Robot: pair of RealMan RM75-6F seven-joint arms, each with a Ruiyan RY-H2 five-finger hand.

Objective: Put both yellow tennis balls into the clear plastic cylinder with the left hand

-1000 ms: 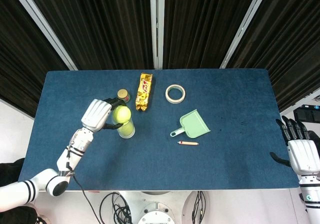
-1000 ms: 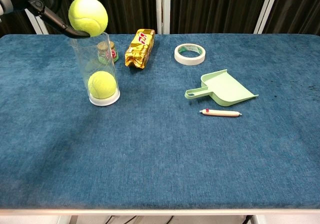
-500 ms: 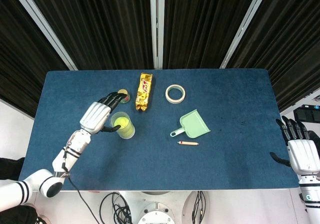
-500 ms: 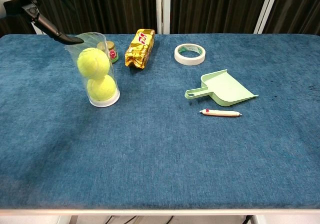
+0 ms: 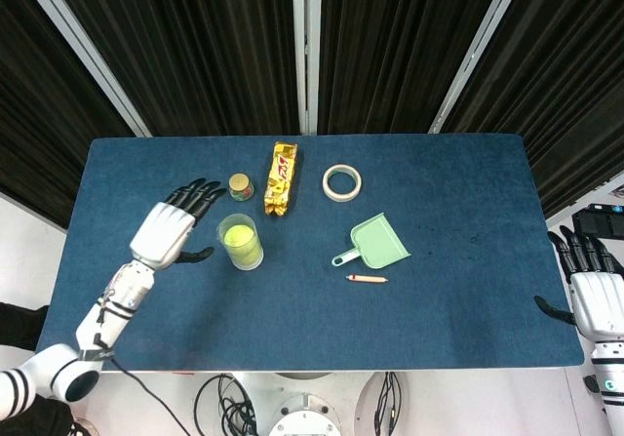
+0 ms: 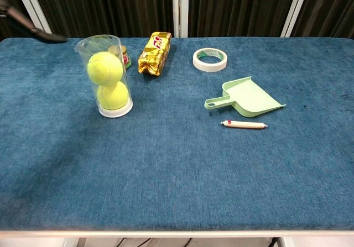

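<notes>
Balls [image 6: 105, 68]: 2 stacked inside upright clear cylinder [image 6: 113, 106], so task looks done. Left hand [image 5: 168, 233] beside it, fingers spread, empty; right hand [image 5: 592, 297] idle, splayed.

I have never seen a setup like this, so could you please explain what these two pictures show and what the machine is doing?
This is a two-armed robot with human-like hands at a blue table. One picture looks down from its head, the other forward from its chest. The left hand is open, holding nothing, beside the clear plastic cylinder, where both tennis balls sit stacked. The right hand rests open at the table's edge. Also lying there: a small jar, gold snack packet, tape roll, green dustpan and pen.
</notes>
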